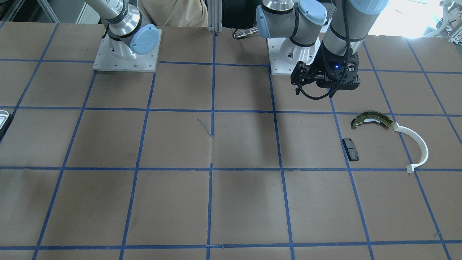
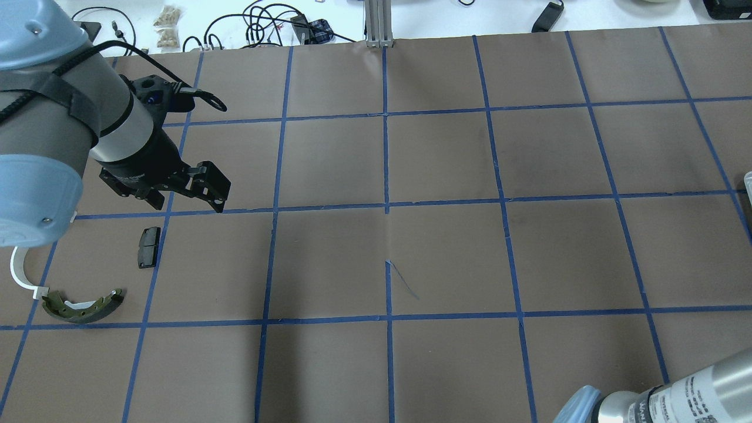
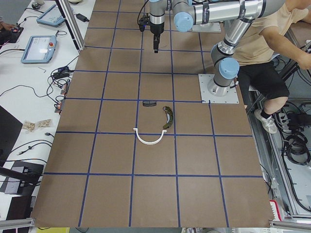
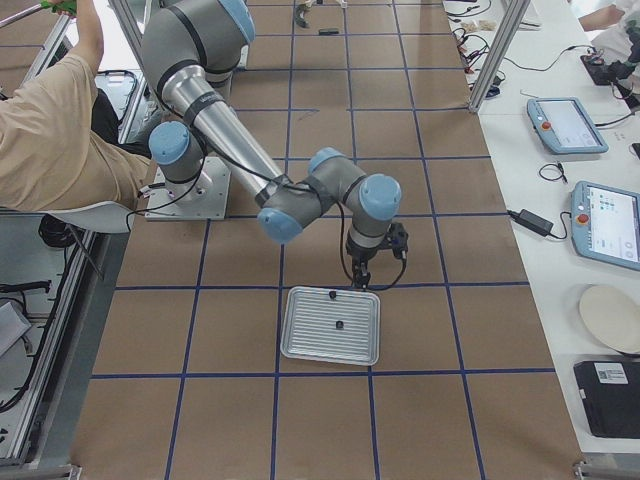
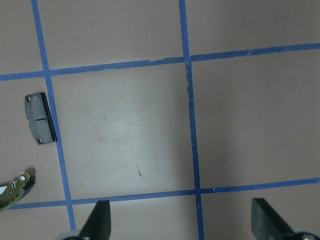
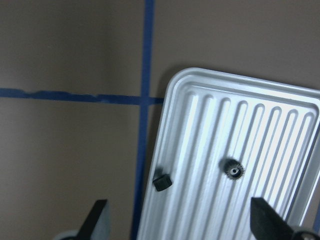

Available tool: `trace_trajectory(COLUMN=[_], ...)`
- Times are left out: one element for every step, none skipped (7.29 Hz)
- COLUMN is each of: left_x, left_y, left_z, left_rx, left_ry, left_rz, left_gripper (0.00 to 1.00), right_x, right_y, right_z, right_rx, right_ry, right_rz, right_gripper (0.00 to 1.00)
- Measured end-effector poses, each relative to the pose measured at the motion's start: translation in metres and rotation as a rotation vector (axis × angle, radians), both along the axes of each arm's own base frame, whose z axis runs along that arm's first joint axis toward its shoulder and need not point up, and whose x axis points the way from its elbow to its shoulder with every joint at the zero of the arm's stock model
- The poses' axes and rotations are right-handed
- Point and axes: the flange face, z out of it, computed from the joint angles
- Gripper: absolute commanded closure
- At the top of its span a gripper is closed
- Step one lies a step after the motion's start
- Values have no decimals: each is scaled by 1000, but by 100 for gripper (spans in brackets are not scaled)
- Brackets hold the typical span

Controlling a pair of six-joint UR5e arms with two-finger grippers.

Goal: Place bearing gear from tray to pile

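In the right wrist view, the right gripper (image 6: 180, 225) hangs over the tray (image 6: 210, 80). Its fingers (image 6: 97, 220) are spread wide with nothing between them. The gear (image 6: 233, 168) lies on the tray's ribbed floor, apart from a small black block (image 6: 162, 182) at the rim.

In the left wrist view, the left gripper (image 5: 180, 220) is likewise spread wide above bare table (image 5: 125, 130), gripping nothing. The pad (image 5: 39, 119) lies beside a blue tape line, and one end of the shoe (image 5: 17, 187) shows at the frame's edge.

The overhead view shows the pile (image 2: 82, 308) on the left. The pad (image 2: 148, 247) lies apart from the other two parts, and the white arc (image 2: 20, 270) meets the shoe end to end. The left arm hangs above them.

In the front view, the same three parts lie below the left arm, and a corner of the tray (image 1: 3, 121) shows at the far edge, well apart from them.

The left side view shows the arc (image 3: 149, 140), shoe (image 3: 167, 118) and pad (image 3: 149, 103) close together.

In the right side view, the gear (image 4: 340, 324) sits mid-tray, with the right gripper just above the far rim. A person (image 4: 60, 130) sits behind the robot.
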Motion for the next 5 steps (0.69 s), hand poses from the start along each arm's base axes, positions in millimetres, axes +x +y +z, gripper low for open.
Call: trace_trajectory(left_x=[1, 1, 1, 2, 2], left_y=[0, -1, -1, -1, -3], left_z=[0, 0, 1, 1, 2], left_rx=[0, -2, -5, -7, -12], left_ry=[-1, -2, -3, -3, -2], left_rz=[-2, -2, -2, -2, -2], left_gripper=[0, 0, 0, 0, 0], right_x=[-35, -59, -71, -76, -77], right_y=[15, 27, 32, 33, 33], right_z=[-27, -51, -70, -83, -89], right_rx=[0, 4, 4, 4, 3], right_ry=[0, -10, -14, -19, -23], right_rz=[27, 38, 36, 30, 19], right_gripper=[7, 7, 5, 5, 5])
